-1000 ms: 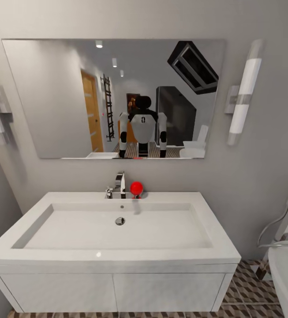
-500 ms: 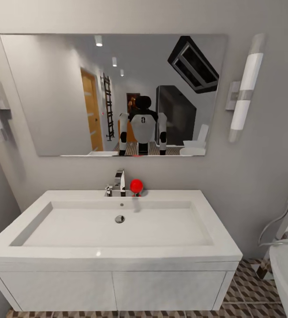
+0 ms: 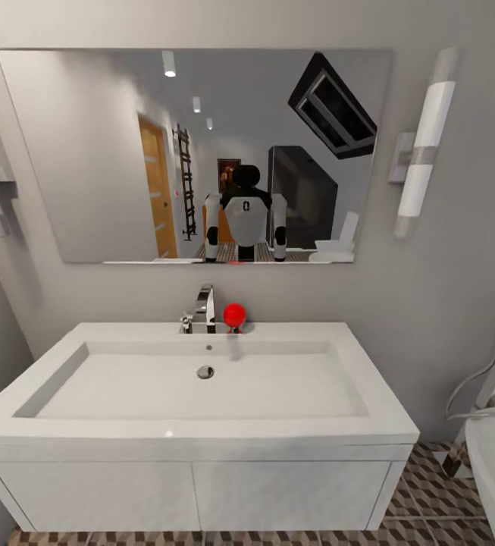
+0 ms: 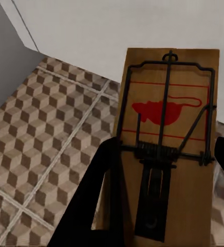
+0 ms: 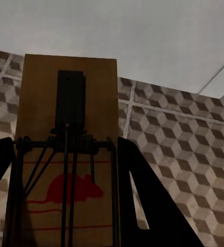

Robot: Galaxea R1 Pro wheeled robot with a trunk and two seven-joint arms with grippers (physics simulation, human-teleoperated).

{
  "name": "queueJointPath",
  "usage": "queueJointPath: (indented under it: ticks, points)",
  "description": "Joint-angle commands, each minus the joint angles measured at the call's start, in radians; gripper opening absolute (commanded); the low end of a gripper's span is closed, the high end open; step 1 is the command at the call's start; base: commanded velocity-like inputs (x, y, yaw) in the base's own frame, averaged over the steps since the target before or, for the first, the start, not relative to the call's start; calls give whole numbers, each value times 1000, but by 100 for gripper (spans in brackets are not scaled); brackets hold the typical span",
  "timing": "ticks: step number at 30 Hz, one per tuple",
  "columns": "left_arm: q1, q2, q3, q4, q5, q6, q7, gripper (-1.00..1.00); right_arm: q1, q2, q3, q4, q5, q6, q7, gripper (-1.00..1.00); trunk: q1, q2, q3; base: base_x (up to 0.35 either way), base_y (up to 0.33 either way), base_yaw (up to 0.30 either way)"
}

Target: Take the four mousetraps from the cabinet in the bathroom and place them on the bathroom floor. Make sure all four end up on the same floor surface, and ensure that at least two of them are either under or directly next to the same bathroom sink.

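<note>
Camera dropped slightly since earlier frame: mirror [image 3: 194, 155] sits higher; sink [image 3: 202, 436] itself unmoved.

Left wrist view: left hand [image 4: 166, 170] clamped on mousetrap [image 4: 168, 134], above bathroom floor [image 4: 35, 139]. Judged light, stiff, wooden; take by board edges, clear of spring bar.

Right wrist view: right hand [image 5: 66, 154] pinching second mousetrap [image 5: 68, 154] likewise, pointed at floor.

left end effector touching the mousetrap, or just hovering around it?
Touching. In the left wrist view, the end effector has its dark fingers pressed against both long edges of the mousetrap, which is held clear above the tiled floor.
</note>
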Motion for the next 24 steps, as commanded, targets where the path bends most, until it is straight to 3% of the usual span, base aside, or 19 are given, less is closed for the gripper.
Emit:
queueJointPath:
  ticks: [1, 5, 14, 21, 24]
  points:
    - [-1, -1, -32, 4, -4, -47, 15, -100, -2, 0, -6, 4, 10, -5, -5, -100, 4, -8, -4, 0, 0, 0]
    - [-1, -4, -67, 7, -5, -93, 19, -100, -2, 0, -6, 4, 10, -5, -5, -100, 19, -36, -17, 0, 0, 0]
    - [-1, -3, -72, 8, -4, -95, 19, -100, -2, 0, -6, 4, 10, -5, -5, -100, 54, -99, -45, 0, 0, 0]
    - [-1, -3, -71, 8, -4, -94, 18, -100, -2, 0, -6, 4, 10, -5, -5, -100, 54, -99, -45, 0, 0, 0]
    - [-1, -4, -71, 8, -4, -94, 19, -100, -2, 0, -6, 4, 10, -5, -5, -100, 65, -120, -55, 0, 0, 0]
